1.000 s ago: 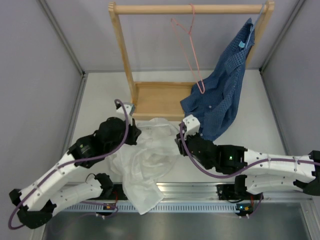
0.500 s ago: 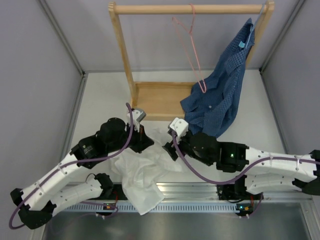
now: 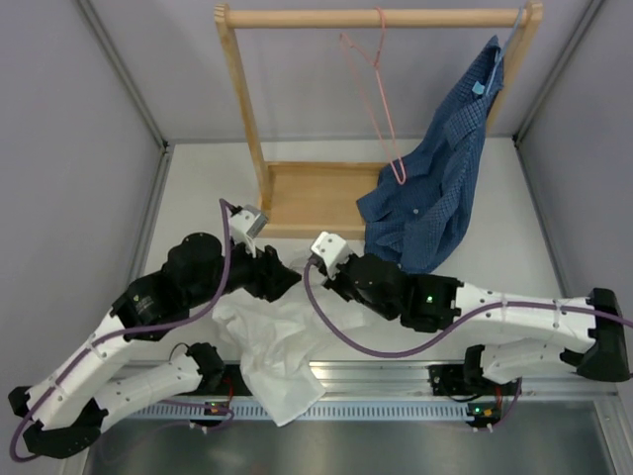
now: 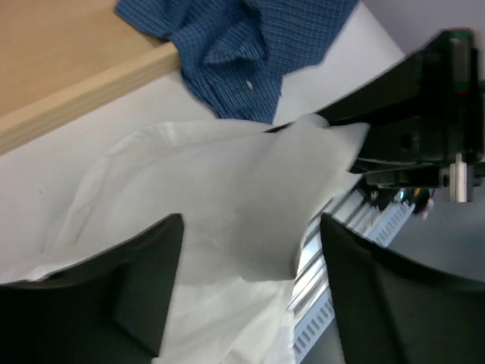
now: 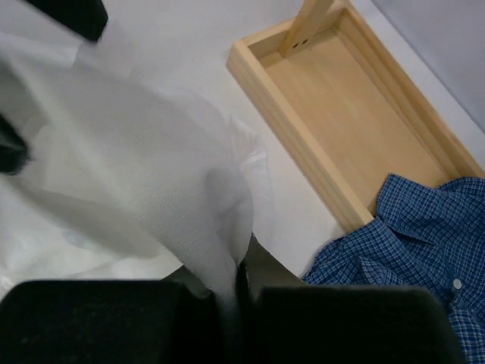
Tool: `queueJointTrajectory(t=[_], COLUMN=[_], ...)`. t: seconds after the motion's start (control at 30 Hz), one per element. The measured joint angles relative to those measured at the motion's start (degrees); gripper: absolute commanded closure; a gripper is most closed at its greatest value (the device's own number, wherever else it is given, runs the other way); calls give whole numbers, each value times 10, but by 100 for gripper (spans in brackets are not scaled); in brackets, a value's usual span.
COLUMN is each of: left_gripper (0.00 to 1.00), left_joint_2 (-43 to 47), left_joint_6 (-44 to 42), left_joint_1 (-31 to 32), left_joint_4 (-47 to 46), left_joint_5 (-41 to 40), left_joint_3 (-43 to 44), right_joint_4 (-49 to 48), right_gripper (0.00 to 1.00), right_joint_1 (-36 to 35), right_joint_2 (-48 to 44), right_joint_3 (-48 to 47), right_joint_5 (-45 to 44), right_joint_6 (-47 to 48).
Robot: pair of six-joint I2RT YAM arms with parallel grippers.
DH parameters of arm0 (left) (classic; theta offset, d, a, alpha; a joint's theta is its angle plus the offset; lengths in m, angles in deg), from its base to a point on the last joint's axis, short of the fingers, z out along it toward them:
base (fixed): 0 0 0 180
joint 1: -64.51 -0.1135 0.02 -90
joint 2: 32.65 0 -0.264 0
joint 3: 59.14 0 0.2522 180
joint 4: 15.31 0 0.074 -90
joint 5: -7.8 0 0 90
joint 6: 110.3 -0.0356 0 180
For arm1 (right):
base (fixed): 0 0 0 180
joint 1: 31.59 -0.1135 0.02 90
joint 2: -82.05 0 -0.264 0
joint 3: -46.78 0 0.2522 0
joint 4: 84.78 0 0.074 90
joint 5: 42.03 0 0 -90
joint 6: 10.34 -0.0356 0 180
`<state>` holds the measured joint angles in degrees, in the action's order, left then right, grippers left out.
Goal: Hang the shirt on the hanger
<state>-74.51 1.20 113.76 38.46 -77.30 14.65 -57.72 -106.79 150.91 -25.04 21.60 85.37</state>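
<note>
- Fabric is off the heap now: the right gripper (image 5: pixel 239 277) has its jaws pressed together on a fold of the shirt (image 3: pixel 272 346), and from this pinch the white cloth rises as a loose sheet.
- One second ago this gripper was in front of the middle of the wooden rack (image 3: pixel 312 198). It has since travelled along the front of the rack a little to the left and has taken the cloth with it.
- The left gripper (image 4: pixel 251 224) has also shifted and is now just in front of the left part of the rack. Its fingers stand wide apart with the cloth running between them, but they press on nothing, so I judge it has no hold.
- The two grippers are now very near to each other, almost meeting, in front of the rack.
- Most of the shirt is a crumpled heap on the table (image 3: pixel 198 188), on the near side of the rack. Its end farthest from the rack lies over the metal strip by the arm bases. The heap looks more gathered than before.
- The hanger (image 3: pixel 381 109) has not moved. It hangs by its hook from the top rail (image 3: pixel 376 17) of the rack, in the right half, beside the blue checked shirt (image 3: pixel 435 188).
- For the task this is, I think, only an early step. One arm holds an edge, perhaps to spread it or to give it to the other arm, but I cannot tell if this edge is the collar. Shirt and hanger are well apart.
</note>
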Motion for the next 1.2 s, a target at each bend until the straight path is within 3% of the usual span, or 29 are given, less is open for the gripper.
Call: queueJointTrajectory(t=[0.03,0.23,0.33,0.53,0.7,1.0,1.03,1.07,1.1,1.2], left_gripper=[2,4,7,4,4,32,40,72,84,95], left_joint_2=[4,58,97,144,125,52,44,33,25,6], left_joint_6=[-2,4,4,8,24,54,55,55,56,48], left_joint_1=[0,-1,-1,-1,-1,-1,-1,-1,-1,-1], left_joint_4=[4,6,-16,-58,-82,-218,-221,-228,-238,-252], left_joint_5=[-26,-156,-191,-164,-113,22,21,17,11,-39], left_joint_3=[8,12,-31,-176,-195,-278,-281,-281,-281,-278], right_joint_4=[-2,-3,0,27,75,121,122,125,127,130], right_gripper=[100,100,100,100,100,100,100,100,100,100], right_joint_1=[5,34,37,38,38,38,38,38,38,38], right_joint_2=[-16,-188,-287,-364,-405,-419,-418,-416,-414,-408], right_joint_3=[4,63,76,69,69,34,31,27,24,24], right_joint_5=[-5,-11,4,52,83,111,114,118,124,136], right_joint_6=[-4,-51,-75,-86,-85,-85,-85,-85,-85,-85])
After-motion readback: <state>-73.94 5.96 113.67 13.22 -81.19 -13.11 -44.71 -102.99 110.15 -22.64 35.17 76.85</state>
